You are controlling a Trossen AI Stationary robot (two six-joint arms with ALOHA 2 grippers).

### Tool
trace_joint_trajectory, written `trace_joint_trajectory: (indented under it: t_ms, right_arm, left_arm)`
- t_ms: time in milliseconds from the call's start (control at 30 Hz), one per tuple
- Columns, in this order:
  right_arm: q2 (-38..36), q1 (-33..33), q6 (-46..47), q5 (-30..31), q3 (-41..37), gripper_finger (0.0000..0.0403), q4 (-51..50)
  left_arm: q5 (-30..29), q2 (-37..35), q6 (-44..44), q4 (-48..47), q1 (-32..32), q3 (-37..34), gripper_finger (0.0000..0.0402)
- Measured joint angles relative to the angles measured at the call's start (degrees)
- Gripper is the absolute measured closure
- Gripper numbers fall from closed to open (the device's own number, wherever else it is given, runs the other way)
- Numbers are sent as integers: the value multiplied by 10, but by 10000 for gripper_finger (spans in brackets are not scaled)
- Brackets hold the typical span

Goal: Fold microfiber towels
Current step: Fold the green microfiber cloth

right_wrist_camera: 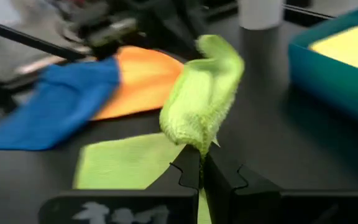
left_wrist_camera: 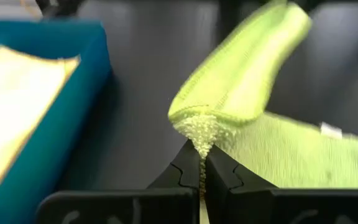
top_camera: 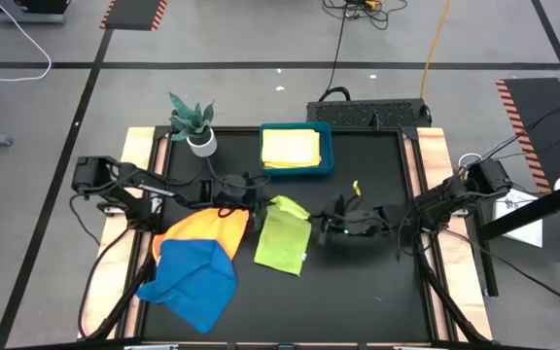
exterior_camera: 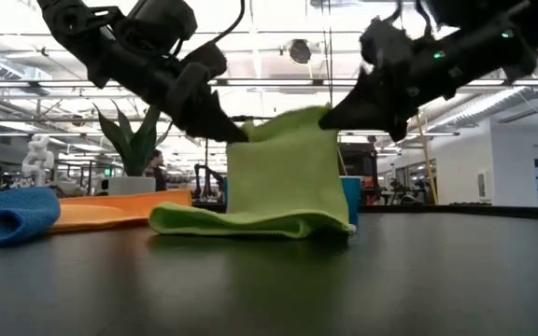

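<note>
Pinching lime towel (exterior_camera: 283,177), both claws; label (left_wrist_camera: 332,130) unreadable.

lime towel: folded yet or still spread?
Mid-fold. The lime green towel has one edge lifted off the table while the rest lies flat; left gripper and right gripper each pinch a corner, jaws shut.

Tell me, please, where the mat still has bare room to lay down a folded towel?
Bare black mat lies to the right of the lime towel, and nearer the front edge. It is crowded around the orange towel, blue towel, left claw and tray.
</note>
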Motion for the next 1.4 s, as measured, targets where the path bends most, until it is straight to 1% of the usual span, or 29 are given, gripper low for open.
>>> trace_joint_trajectory:
  t_ms: [67,133,200,300,400,567,733,867,1033,1200,1300,1400]
  right_arm:
    - [-1,8,-6,-22,-24,403,60]
    - [0,19,-11,-42,-42,403,101]
    - [1,34,-10,-55,-48,403,115]
    - [15,58,-3,-56,-47,403,126]
    - [57,80,5,-60,-40,403,163]
    - [147,100,14,-68,-6,403,204]
    - [212,107,14,-103,44,403,211]
    - [235,110,21,-122,60,401,207]
    - [236,111,31,-136,58,396,202]
    - [235,114,16,-179,58,389,202]
    - [235,115,17,-189,58,362,197]
    - [235,115,17,-192,58,319,196]
  left_arm:
    - [3,3,1,-5,-6,3,399]
    - [21,-1,8,-20,-19,2,399]
    - [38,-2,22,-21,-33,3,399]
    - [40,-2,47,-26,-65,3,399]
    - [38,-2,65,-31,-99,2,399]
    - [1,0,75,-58,-141,1,399]
    - [0,11,47,-83,-163,1,399]
    - [9,23,16,-67,-180,3,393]
    - [13,21,17,-65,-208,2,370]
    - [13,22,25,-56,-223,2,337]
    - [16,22,27,-57,-229,2,311]
    - [32,22,26,-45,-232,2,281]
